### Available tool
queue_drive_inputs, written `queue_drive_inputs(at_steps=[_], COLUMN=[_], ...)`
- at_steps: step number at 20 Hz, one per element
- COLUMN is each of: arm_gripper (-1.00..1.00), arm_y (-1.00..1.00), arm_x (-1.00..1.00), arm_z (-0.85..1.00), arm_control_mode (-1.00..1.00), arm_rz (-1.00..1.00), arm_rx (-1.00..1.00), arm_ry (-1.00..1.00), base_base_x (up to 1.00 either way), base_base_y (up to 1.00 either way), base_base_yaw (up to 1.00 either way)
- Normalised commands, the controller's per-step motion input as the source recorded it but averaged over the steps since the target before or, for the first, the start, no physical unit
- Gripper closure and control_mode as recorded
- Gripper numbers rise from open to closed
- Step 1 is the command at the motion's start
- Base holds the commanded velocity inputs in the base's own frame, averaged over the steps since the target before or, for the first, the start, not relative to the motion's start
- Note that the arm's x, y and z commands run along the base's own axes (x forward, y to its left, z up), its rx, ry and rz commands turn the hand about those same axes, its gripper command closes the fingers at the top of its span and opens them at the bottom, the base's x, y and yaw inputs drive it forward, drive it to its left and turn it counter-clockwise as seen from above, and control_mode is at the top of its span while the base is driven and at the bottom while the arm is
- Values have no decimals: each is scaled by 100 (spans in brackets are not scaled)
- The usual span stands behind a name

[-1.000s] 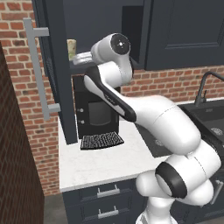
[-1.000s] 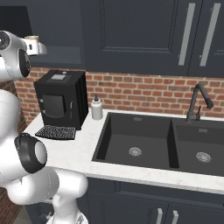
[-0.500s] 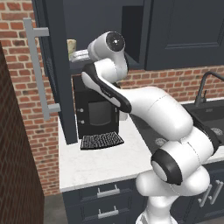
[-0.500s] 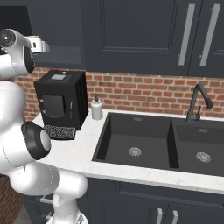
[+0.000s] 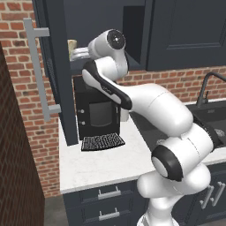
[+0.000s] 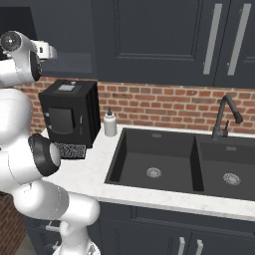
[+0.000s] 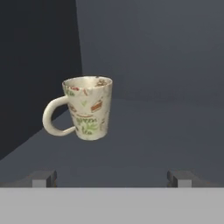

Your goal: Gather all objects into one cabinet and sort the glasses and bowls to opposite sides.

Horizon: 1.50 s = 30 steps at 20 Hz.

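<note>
We found the two-finger gripper (image 7: 112, 177) with its jaws spread wide and nothing between them, the two small dark fingertips (image 7: 43, 177) standing far apart at the five and seven o'clock corners of the hand view. Ahead of them, at about eleven o'clock from the midpoint, stood the beige patterned ceramic mug with a looped handle (image 7: 86, 108), upright on the dark shelf (image 7: 144, 144), its handle turned toward nine o'clock and the cabinet's dark side wall. The mug was clear of both fingertips, neither touching it.

From the left base view we saw the gripper (image 5: 78, 53) reaching into the wide dark navy wall cabinet (image 5: 103, 26), with the beige mug (image 5: 72, 46) just beyond it at nine o'clock. The tall cabinet door (image 5: 55, 73) stood swung open, its long grey bar handle (image 5: 39, 70) facing outward. Below the cabinet, at six o'clock, sat a black boxy coffee machine (image 5: 98, 110) on the white speckled countertop (image 5: 101, 165). In the right base view a small white soap dispenser bottle (image 6: 110, 123) stood just beside the machine, with the black double sink (image 6: 164, 162) at three o'clock.
</note>
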Motion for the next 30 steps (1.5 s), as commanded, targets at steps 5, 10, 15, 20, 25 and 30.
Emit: queue_drive_inputs(at_steps=[5, 10, 15, 20, 25, 30], arm_gripper=[-100, -100, -100, -100, -100, -100], arm_y=[11, 35, 34, 18, 8, 7], arm_x=[0, 0, 0, 4, 13, 17], arm_z=[0, -1, 0, 0, 0, -10], arm_control_mode=[-100, -100, -100, -100, -100, -100], arm_rz=[0, 0, 0, 0, 0, 0], arm_rx=[5, 0, 0, 0, 0, 0], arm_ry=[0, 0, 0, 0, 0, 0], base_base_x=[0, 0, 0, 0, 0, 0], base_base_y=[0, 0, 0, 0, 0, 0], base_base_yaw=[0, 0, 0, 0, 0, 0])
